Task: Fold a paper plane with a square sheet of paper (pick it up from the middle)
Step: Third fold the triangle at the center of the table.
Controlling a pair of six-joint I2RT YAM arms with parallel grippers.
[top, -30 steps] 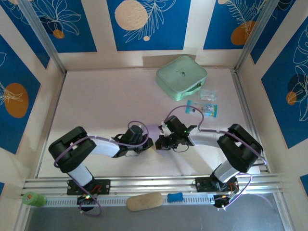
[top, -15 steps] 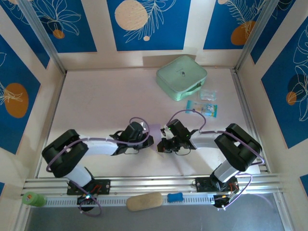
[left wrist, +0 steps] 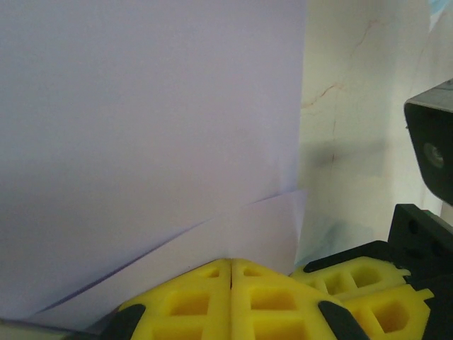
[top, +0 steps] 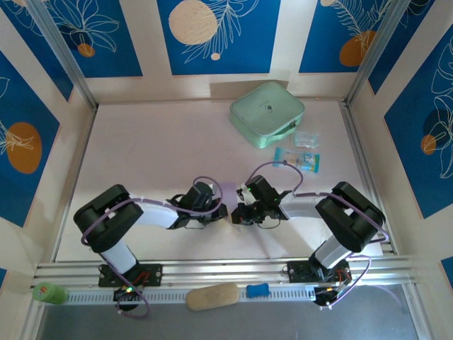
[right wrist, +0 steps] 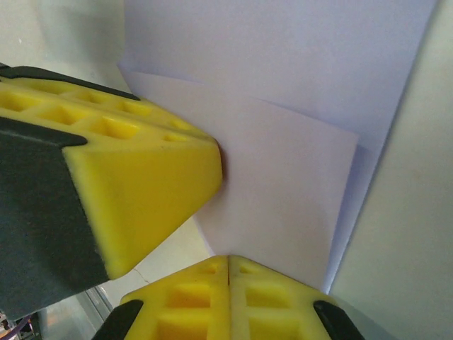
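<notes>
Top view: two arms and one sheet of paper (top: 227,192), lavender, rising just beyond the fingertips where the left gripper (top: 219,210) and right gripper (top: 236,212) meet. One green case (top: 267,113) lies well beyond the right gripper.

Left wrist view: the left gripper (left wrist: 231,273) is fully closed, pinching the sheet's (left wrist: 141,127) lower edge. Two layers show.

Right wrist view: the right gripper (right wrist: 228,280) is clamped on the sheet (right wrist: 283,170), with the left gripper's fingers touching the sheet alongside.

The paper (top: 228,191) lay between left gripper (top: 222,211) and right gripper (top: 233,212); the case (top: 267,113) sat behind, packets (top: 304,150) before it.
</notes>
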